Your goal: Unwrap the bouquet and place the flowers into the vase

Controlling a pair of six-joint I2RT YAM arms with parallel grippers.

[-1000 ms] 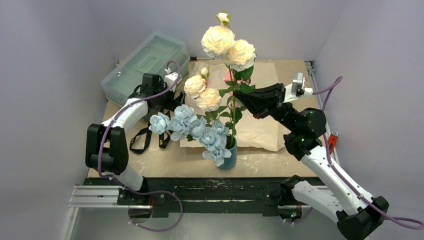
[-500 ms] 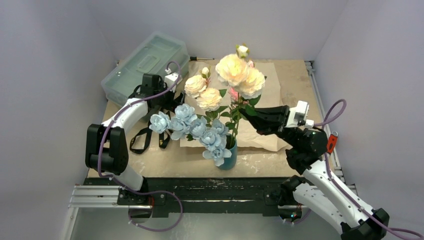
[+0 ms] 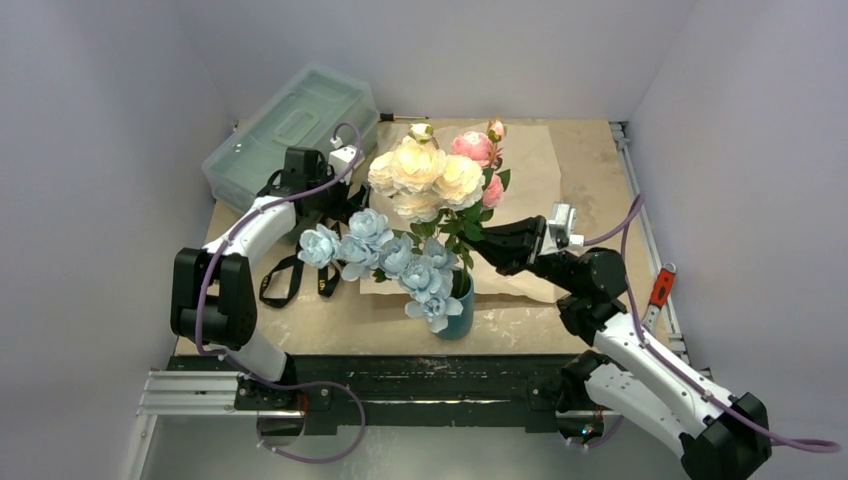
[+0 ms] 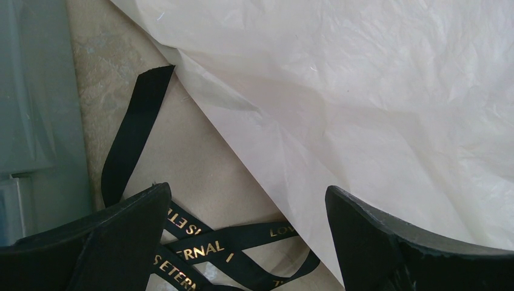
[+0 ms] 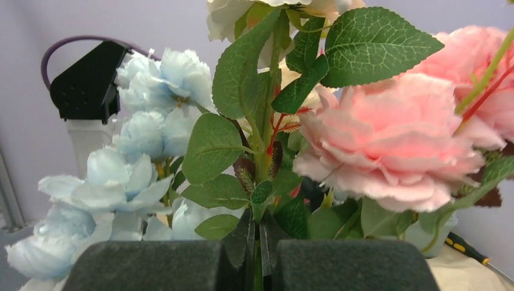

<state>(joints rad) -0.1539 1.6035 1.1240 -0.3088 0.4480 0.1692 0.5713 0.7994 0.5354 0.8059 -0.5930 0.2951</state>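
The teal vase (image 3: 458,310) stands near the table's front edge, and pale blue blossoms (image 3: 400,255) rise from it. My right gripper (image 3: 482,243) is shut on the green stem (image 5: 260,163) of the cream-white roses (image 3: 425,170), with pink peonies (image 3: 475,148) beside them. The stem is pinched between the right gripper's (image 5: 256,257) fingers. Leaves hide whether its lower end is inside the vase. The bouquet's wrapping paper (image 3: 540,180) lies spread flat. My left gripper (image 3: 345,205) hangs open over the paper's edge (image 4: 363,91) and the black gold-lettered ribbon (image 4: 206,242), holding nothing.
A translucent grey-green toolbox (image 3: 290,125) sits at the back left, close to my left arm. The loose ribbon (image 3: 290,275) trails on the table to the left of the vase. A screwdriver (image 3: 400,117) lies at the back, and a red-handled tool (image 3: 660,285) at the right edge.
My right gripper has come down and toward the vase with the cream-rose stem, so the roses now sit low among the other flowers. The left arm has not moved.
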